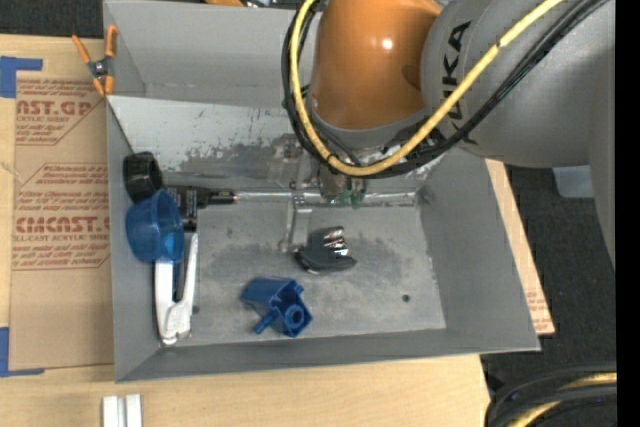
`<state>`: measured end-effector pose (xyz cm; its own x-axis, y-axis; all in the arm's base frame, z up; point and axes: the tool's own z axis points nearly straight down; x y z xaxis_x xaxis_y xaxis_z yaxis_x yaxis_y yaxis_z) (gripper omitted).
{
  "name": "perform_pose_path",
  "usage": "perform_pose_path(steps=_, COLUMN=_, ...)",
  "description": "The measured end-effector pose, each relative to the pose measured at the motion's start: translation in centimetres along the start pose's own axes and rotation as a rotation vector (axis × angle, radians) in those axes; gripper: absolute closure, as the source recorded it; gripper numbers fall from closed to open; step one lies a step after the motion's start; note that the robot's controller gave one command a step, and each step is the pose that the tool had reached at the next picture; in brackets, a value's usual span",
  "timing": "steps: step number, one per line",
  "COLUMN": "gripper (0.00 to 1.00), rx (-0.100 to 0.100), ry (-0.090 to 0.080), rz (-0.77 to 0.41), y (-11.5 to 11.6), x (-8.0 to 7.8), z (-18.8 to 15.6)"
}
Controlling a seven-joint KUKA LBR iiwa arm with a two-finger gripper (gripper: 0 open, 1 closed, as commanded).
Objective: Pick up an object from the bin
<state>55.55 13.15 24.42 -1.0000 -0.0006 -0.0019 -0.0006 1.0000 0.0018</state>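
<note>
The jaws (apart or together, I cannot tell) hang beside the dark clip-like thing [325, 251] in the middle of the bin [200, 45]; low and glossy, it could skid aside if pinched off-centre.

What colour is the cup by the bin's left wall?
The cup is blue; the camera view shows it best.

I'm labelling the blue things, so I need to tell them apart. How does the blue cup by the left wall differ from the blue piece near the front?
The blue cup is rounded and hollow; the blue piece is angular with a short tube end. The cup is larger and lighter blue; the piece is darker. The cup lies crowded against a white stick; the piece lies alone on bare floor. Both are blue.
</note>
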Motion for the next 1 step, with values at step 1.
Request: perform_pose_path(steps=1, gripper=0.00, rx=0.000, ry=0.000, rz=0.000, y=0.00, x=0.00, z=0.00)
